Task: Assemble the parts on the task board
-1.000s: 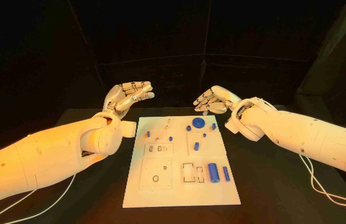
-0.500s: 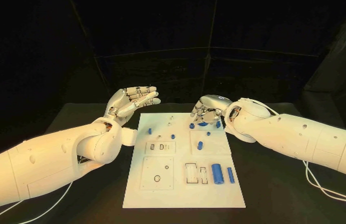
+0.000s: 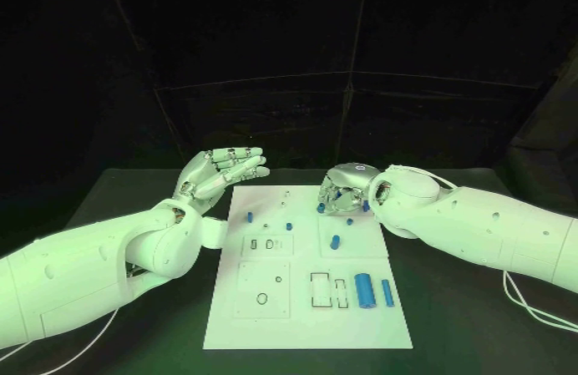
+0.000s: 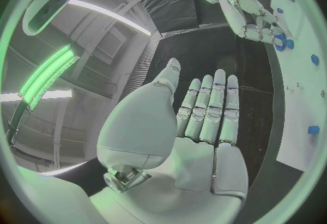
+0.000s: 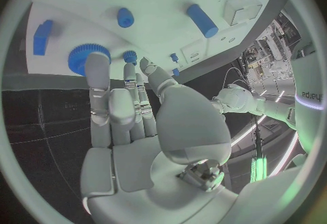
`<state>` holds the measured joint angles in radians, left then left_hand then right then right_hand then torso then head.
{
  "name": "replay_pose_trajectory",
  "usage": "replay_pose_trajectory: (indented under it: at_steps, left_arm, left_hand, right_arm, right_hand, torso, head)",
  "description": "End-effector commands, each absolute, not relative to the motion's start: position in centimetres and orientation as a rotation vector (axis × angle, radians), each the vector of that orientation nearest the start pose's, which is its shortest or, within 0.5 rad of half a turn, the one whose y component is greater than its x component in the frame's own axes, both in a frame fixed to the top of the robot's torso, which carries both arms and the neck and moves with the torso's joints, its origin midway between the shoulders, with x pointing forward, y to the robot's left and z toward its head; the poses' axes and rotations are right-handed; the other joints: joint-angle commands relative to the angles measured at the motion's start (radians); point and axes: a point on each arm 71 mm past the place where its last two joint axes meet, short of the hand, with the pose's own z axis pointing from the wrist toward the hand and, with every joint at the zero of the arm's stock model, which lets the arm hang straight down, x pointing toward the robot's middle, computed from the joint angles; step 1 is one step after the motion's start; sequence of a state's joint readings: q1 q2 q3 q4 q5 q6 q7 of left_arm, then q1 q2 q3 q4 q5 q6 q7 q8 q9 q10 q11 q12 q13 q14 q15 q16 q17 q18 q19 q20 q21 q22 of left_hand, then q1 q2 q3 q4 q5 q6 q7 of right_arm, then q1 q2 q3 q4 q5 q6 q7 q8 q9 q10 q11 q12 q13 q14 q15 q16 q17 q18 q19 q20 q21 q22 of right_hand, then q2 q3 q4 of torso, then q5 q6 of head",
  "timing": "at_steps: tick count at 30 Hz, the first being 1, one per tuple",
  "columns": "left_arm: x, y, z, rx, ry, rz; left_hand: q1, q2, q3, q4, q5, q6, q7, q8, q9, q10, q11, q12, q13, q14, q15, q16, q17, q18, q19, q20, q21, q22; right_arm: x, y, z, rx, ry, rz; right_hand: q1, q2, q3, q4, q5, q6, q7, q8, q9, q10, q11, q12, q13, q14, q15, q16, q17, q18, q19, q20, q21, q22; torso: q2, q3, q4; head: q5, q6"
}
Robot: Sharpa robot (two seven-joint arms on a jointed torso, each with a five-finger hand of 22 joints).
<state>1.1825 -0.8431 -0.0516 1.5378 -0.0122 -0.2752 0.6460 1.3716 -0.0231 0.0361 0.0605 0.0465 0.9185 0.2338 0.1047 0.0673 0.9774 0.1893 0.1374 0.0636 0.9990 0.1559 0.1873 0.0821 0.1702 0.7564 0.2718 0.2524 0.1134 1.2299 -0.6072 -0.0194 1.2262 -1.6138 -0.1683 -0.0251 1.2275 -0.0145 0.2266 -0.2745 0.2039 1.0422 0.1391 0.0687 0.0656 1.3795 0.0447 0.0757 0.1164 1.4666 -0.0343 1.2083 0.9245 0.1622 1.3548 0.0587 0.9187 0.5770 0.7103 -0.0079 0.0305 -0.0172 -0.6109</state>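
Note:
The white task board [image 3: 301,308] lies in the middle of the table. My right hand [image 3: 343,193] is lowered over its far right part, fingers pointing down. In the right wrist view its fingertips [image 5: 97,63] reach the blue gear [image 5: 80,58], with nothing gripped. The left wrist view shows the right hand [image 4: 250,14] with that gear [image 4: 279,42] under its fingers. My left hand [image 3: 224,171] is raised beside the board's far left corner, palm sideways, fingers [image 4: 212,105] straight and empty. Blue pegs [image 3: 250,218] [image 3: 334,242] stand mid-board; two blue cylinders [image 3: 362,291] lie near right.
Rectangular slots [image 3: 319,290] and an oval hole [image 3: 261,298] mark the board's near half. In the right wrist view a blue block [image 5: 43,37], a round peg [image 5: 125,17] and a cylinder [image 5: 202,20] lie on the board beyond the gear. Black table [image 3: 469,308] surrounds the board.
My right hand has come down and inward from above the board's far right corner onto the gear's spot. My left hand has stayed raised, its fingers unchanged.

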Motion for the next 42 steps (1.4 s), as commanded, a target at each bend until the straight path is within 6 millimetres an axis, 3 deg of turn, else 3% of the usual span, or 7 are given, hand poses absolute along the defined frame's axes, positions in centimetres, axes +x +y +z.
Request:
replay_pose_trajectory:
  at_steps: [1,10,13,20,31,42]
  left_arm:
    - [48.0,20.4,-17.0,-0.946,1.226,-1.742]
    - [48.0,20.4,-17.0,-0.951,1.234,-1.739]
    - [48.0,20.4,-17.1,-0.952,1.236,-1.737]
    - [48.0,20.5,-17.1,-0.956,1.242,-1.735]
    - [48.0,20.5,-17.1,-0.96,1.251,-1.733]
    - [48.0,20.5,-17.2,-0.965,1.254,-1.73]
  left_hand:
    - [-0.012,0.0,-0.008,-0.002,0.001,0.005,0.008,-0.007,-0.001,0.005,0.002,-0.005,0.0,-0.003,0.002,-0.007,-0.002,0.012,-0.008,0.002,-0.004,-0.001]
    - [-0.012,0.003,-0.011,-0.004,0.001,0.005,0.009,-0.009,-0.001,0.004,0.003,-0.008,0.0,-0.005,0.003,-0.01,-0.003,0.012,-0.01,0.003,-0.007,-0.003]
    - [-0.012,0.003,-0.011,-0.005,0.001,0.004,0.009,-0.01,-0.001,0.004,0.004,-0.009,0.0,-0.005,0.004,-0.011,-0.003,0.012,-0.01,0.003,-0.008,-0.004]
    - [-0.013,0.005,-0.013,-0.007,0.001,0.004,0.011,-0.012,-0.002,0.003,0.005,-0.011,0.0,-0.006,0.004,-0.013,-0.004,0.012,-0.012,0.004,-0.009,-0.005]
    - [-0.013,0.006,-0.014,-0.008,0.001,0.003,0.011,-0.014,-0.002,0.002,0.005,-0.013,-0.001,-0.006,0.005,-0.014,-0.005,0.012,-0.013,0.004,-0.01,-0.006]
    - [-0.014,0.011,-0.016,-0.009,0.001,0.002,0.014,-0.017,-0.002,0.0,0.007,-0.017,-0.001,-0.004,0.005,-0.016,-0.005,0.012,-0.014,0.005,-0.012,-0.007]
  right_arm:
    - [54.0,-15.5,-18.6,-0.421,1.699,0.504]
    - [54.2,-15.0,-18.6,-0.423,1.699,0.502]
    - [54.2,-14.9,-18.7,-0.423,1.698,0.503]
    - [54.4,-14.7,-18.7,-0.421,1.7,0.499]
    - [54.5,-14.1,-18.9,-0.43,1.719,0.494]
    - [54.7,-14.0,-19.2,-0.436,1.752,0.485]
  right_hand:
    - [-0.008,-0.005,0.006,0.003,-0.005,-0.008,0.0,-0.004,0.001,0.003,0.002,0.0,0.003,0.034,-0.005,0.004,-0.005,-0.005,-0.003,0.001,0.009,0.006]
    - [-0.015,-0.004,0.023,0.009,-0.009,-0.012,0.014,-0.004,0.001,-0.082,0.023,-0.017,-0.014,0.025,0.011,0.022,0.004,-0.007,-0.022,0.013,0.037,0.027]
    - [-0.02,-0.008,0.03,0.011,-0.013,-0.011,0.023,-0.003,0.001,-0.147,0.038,-0.016,-0.033,0.023,0.023,0.032,0.011,-0.008,-0.03,0.022,0.047,0.034]
    - [-0.017,-0.014,0.041,0.011,-0.022,-0.013,0.031,-0.004,0.001,-0.196,0.049,-0.014,-0.051,0.019,0.033,0.044,0.017,-0.006,-0.042,0.034,0.064,0.046]
    - [-0.007,-0.005,0.06,0.011,-0.029,-0.014,0.034,-0.003,0.001,-0.21,0.052,-0.012,-0.052,0.017,0.036,0.053,0.023,-0.004,-0.05,0.038,0.077,0.055]
    - [0.008,0.02,0.106,0.011,-0.052,0.006,0.027,0.002,0.003,-0.186,0.045,-0.003,-0.051,0.016,0.031,0.064,0.029,-0.007,-0.05,0.037,0.111,0.093]
  torso:
    - [0.005,0.001,-0.0006]
    - [0.008,0.0004,0.002]
    - [0.008,0.0005,0.001]
    - [0.01,0.0011,0.0005]
    - [0.014,0.0011,0.0008]
    - [0.016,0.0016,0.0004]
  head:
    - [-0.002,0.001]
    - [-0.003,-0.001]
    - [-0.002,-0.002]
    - [0.0,-0.005]
    - [-0.001,-0.009]
    - [-0.001,-0.016]
